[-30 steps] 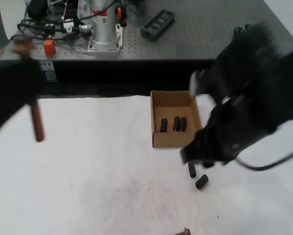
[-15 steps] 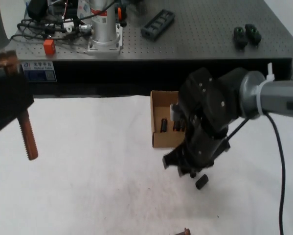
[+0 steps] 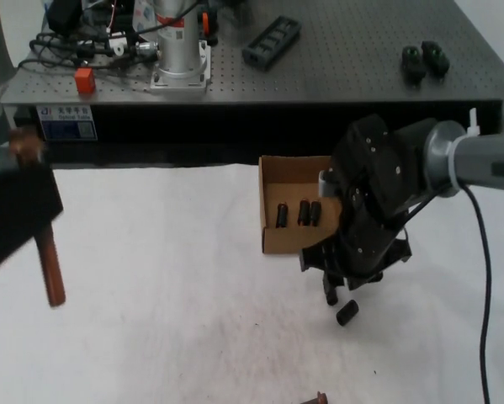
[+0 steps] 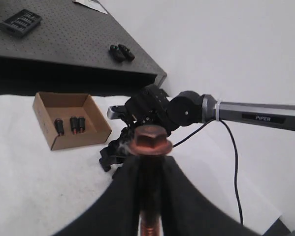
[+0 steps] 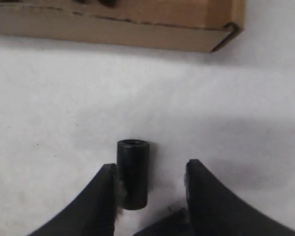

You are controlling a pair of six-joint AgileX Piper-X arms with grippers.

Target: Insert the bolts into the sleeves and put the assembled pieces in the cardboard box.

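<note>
The right tool (image 5: 149, 171) is seen open, its two fingers set astride a black sleeve (image 5: 133, 179) that lies on the white-covered surface (image 3: 167, 286). One finger is touching or just beside the sleeve's barrel, and the other is apart from it. The left tool (image 4: 149, 164) is closed on a copper-coloured bolt (image 4: 149, 142), gripped on the shank just under the hexagonal head. It is held at about 9 o'clock in the high view, well apart from everything else. The sleeve is judged to be a light, stiff metal cylinder with a smooth finish, so slipping and rolling are to be expected. It is best taken across the barrel near mid-length, with the open bore, which is turned towards the box, left free for the bolt. The bolt is judged equally rigid, and better purchase is expected from its threads. The cardboard box (image 3: 278, 242) is found near the sleeve, at about 11 o'clock from it, and is open at the top. Three dark items taken to be assembled pieces (image 3: 303, 212) are laid side by side on its floor, one a little apart from the other two. A second sleeve (image 3: 347, 313) is seen on the surface just beside the first, at about 5 o'clock from it. A spare bolt (image 3: 317, 398) is seen at 6 o'clock, at the near edge of the high view.
</note>
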